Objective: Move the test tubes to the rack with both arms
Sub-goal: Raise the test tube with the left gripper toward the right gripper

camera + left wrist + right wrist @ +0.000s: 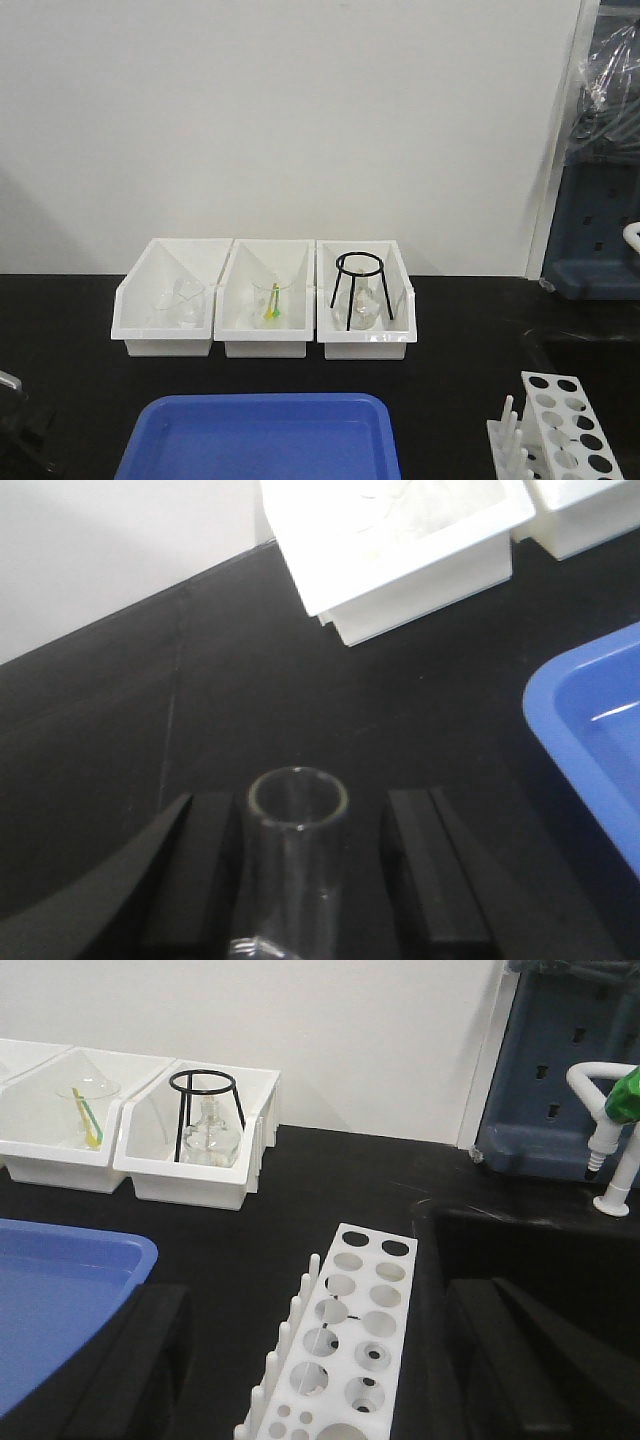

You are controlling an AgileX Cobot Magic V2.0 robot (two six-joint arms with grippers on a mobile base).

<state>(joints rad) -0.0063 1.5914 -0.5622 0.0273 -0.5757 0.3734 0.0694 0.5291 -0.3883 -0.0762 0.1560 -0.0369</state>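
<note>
Bins point(265, 347) behind tray point(262, 401); rack point(567, 418) right of tray.

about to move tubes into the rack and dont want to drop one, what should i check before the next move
1. Test tube sits inside the left claw: ok.
2. Grip on it is firm: cannot tell, a gap shows on one side.
3. Right claw is open and empty: ok.
4. Rack holes in view are free: ok.
5. Rack stands level, not tipped: ok.
</note>
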